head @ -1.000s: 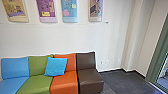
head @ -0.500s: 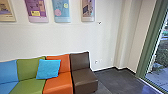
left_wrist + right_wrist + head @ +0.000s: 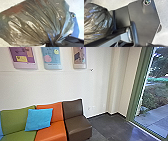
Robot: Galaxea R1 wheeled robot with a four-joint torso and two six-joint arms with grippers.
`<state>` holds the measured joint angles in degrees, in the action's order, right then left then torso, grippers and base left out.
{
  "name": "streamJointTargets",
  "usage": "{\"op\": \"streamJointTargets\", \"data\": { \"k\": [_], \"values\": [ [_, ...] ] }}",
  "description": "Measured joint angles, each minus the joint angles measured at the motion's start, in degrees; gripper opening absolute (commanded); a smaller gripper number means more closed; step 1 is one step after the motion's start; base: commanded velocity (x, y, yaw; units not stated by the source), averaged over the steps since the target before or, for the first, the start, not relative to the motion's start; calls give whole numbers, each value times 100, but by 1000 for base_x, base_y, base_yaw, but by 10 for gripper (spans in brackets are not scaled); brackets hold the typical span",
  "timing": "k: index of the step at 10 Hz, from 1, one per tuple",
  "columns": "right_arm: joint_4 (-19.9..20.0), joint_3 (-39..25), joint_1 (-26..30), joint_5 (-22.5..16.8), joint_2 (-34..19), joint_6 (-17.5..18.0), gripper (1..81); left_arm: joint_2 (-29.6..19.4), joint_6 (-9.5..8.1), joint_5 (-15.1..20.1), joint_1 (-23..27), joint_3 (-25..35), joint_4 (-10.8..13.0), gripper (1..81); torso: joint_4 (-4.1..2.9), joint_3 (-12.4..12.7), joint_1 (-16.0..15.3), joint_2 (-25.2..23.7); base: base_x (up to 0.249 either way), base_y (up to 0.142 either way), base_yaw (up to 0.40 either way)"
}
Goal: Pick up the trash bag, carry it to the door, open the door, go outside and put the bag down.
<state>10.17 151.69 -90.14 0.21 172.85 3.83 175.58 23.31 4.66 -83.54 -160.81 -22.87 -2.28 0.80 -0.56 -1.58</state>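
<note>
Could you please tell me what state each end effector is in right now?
Left end effector: closed, holding the trash bag where it bunches together.
Right end effector: cannot be told whether open or closed.

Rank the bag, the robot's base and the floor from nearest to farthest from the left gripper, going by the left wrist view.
1. Bag: in front, its plastic bunched together.
2. Base: partly behind the bag.
3. Floor: beneath, likely farthest, since both overlap it.

Floor [image 3: 111, 125], dark, 5 o'clock in head view. On it: sofa [image 3: 77, 124], 7 o'clock, sections blue, green, orange, brown. On sofa: one blue cushion [image 3: 38, 119], 8 o'clock, spanning green and orange.
</note>
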Motion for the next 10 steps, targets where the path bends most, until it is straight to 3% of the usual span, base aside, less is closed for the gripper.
{"op": "streamJointTargets", "data": {
  "k": [10],
  "values": [
    [-2, 0, -2, -2, 0, 2, 811, 0, 0, 2, -2, -2, 0, 10, 0, 0, 2, 0, 0, 0, -246]
  ]
}}
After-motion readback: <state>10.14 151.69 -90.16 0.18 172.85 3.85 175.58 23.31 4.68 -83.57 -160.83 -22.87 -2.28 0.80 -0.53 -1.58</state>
